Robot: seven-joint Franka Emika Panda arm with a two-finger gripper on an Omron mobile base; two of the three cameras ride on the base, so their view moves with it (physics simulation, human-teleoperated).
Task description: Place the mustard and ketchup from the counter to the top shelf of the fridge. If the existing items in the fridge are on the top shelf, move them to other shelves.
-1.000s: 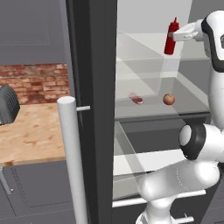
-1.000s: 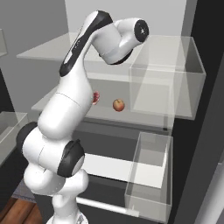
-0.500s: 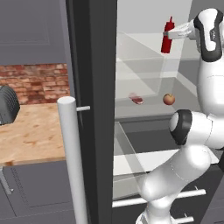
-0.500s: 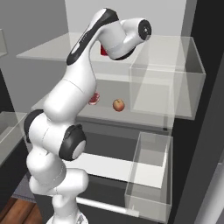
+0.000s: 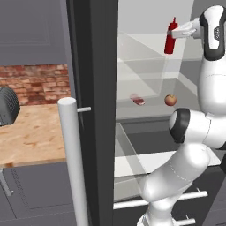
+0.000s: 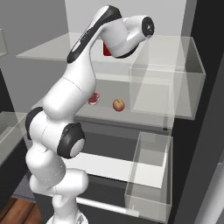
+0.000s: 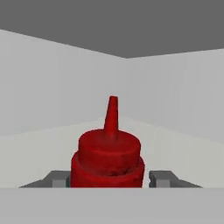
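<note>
Ketchup (image 7: 107, 164) between jaws, gaps visible hand view.

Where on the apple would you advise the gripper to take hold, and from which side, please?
Grip the apple across its round middle, coming in from the fridge's open front. It sits on a lower glass shelf beside the meat, with the top shelf overhead, so a level approach seems safest.

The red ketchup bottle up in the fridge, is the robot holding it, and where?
Probably not anymore. The end effector brackets the ketchup at its body, but small gaps show on both sides, so the fingers look let go.
</note>
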